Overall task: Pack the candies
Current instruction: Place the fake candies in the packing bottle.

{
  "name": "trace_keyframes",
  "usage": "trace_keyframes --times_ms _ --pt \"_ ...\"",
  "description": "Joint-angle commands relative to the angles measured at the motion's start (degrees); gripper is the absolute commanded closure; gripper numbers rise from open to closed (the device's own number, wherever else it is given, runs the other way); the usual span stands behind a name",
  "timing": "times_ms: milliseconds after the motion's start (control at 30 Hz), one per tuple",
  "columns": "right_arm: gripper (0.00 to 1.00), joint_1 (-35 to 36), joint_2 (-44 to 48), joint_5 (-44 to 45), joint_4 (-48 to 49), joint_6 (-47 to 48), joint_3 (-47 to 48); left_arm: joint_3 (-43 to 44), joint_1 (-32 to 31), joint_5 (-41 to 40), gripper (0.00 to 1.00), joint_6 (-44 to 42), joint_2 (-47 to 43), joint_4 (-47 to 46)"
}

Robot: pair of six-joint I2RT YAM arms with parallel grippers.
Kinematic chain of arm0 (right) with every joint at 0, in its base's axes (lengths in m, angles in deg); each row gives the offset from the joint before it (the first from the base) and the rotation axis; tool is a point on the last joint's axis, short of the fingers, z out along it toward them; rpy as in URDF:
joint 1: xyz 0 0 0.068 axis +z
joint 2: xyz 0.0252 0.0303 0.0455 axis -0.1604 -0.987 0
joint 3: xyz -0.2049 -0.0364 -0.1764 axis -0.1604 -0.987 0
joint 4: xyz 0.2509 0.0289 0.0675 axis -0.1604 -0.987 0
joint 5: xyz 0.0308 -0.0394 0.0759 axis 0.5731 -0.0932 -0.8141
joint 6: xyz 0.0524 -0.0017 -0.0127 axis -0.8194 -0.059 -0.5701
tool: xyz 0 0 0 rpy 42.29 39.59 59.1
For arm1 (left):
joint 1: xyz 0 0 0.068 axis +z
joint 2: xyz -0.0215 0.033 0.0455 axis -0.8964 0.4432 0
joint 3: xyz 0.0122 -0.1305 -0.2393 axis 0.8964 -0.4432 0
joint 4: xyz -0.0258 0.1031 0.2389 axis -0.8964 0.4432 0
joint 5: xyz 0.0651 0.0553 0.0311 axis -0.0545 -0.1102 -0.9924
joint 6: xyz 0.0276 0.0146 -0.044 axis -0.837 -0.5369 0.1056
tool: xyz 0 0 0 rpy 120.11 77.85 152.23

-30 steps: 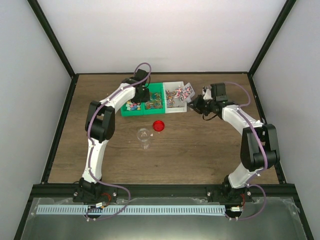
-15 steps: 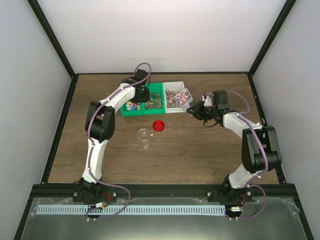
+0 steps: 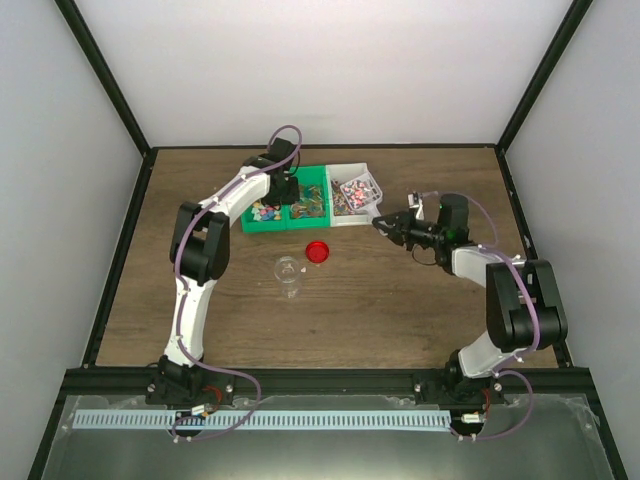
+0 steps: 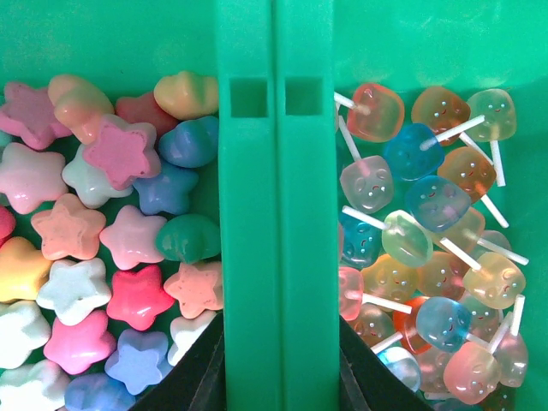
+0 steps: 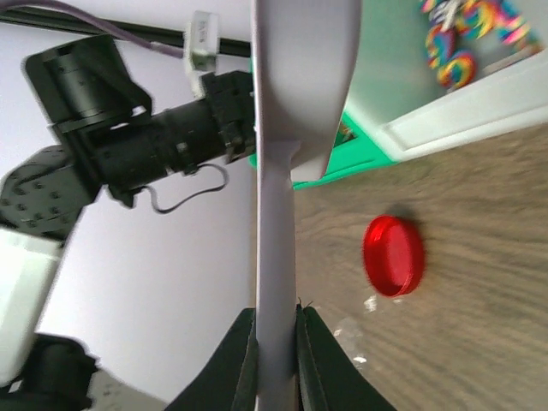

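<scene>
Small mixed-colour candies (image 3: 345,196) fill the white bin (image 3: 340,221); some show in the right wrist view (image 5: 467,34). My right gripper (image 3: 388,225) is shut on the handle (image 5: 276,257) of a white scoop (image 3: 362,188). The scoop holds candies over the bin's right end. My left gripper (image 3: 285,192) is shut on the divider wall (image 4: 276,205) of the green bin (image 3: 262,227). Star sweets (image 4: 111,248) lie left of the wall and lollipops (image 4: 428,248) right of it. A clear jar (image 3: 287,270) stands in front of the bins.
A round red lid (image 3: 317,251) lies flat on the wooden table between the bins and the jar; it also shows in the right wrist view (image 5: 393,255). Black frame posts and white walls ring the table.
My right wrist has moved nearer and to the right, and the scoop has turned and come up at the white bin's right end with candies in it. The left arm has not moved.
</scene>
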Motion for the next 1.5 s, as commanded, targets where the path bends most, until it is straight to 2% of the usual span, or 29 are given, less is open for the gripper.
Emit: trace_keyframes --times_ms 0,200,300,333,400,500,533,667,800,900,1033,1233,1467 --pt "0.99 -0.5 2.0 -7.6 19.4 -11.2 -3.6 -3.1 1.7 8.7 0.96 3.7 3.2 3.3" --pt "0.99 -0.6 2.2 -9.4 37.0 -22.5 -10.4 -3.2 1.7 8.8 0.96 3.7 3.1 3.1" --pt "0.99 -0.6 4.0 -12.4 36.9 -23.7 -10.4 -3.6 1.7 8.7 0.96 3.6 2.7 3.0" --pt "0.99 -0.7 5.2 -13.7 35.3 -23.1 -10.0 -3.8 1.7 8.8 0.96 3.6 2.6 3.0" --pt "0.99 -0.7 8.3 -15.4 26.0 -18.1 -8.3 -4.1 1.7 8.7 0.96 3.6 2.4 2.8" --pt "0.99 -0.7 13.1 -14.9 -0.4 -4.2 -2.8 -4.2 1.7 8.8 0.96 3.5 2.4 2.6" --pt "0.99 -0.5 14.0 -14.8 -4.3 -1.6 -2.3 -4.4 1.7 8.9 0.96 3.6 2.4 2.6" --pt "0.99 1.0 17.1 -17.2 -9.1 1.5 -3.9 -5.1 1.7 9.5 0.96 3.8 2.2 2.1" --pt "0.99 1.4 21.4 -17.0 -21.0 10.1 -2.2 -5.4 1.7 9.4 0.96 3.9 1.8 1.7" --pt "0.99 2.5 24.2 -19.0 -22.9 10.6 -3.0 -5.6 1.7 9.0 0.96 4.3 1.4 1.2" --pt "0.99 2.8 27.1 -21.0 -30.3 14.8 -2.8 -5.1 1.7 8.6 0.96 5.0 1.3 1.0" --pt "0.99 5.8 31.1 -18.9 -45.2 21.8 -0.7 -5.3 1.7 7.2 0.96 4.8 0.8 2.0" --pt "0.99 13.0 36.3 -12.5 -50.2 18.4 0.9 -5.9 1.8 7.2 0.96 3.9 -0.1 1.4"
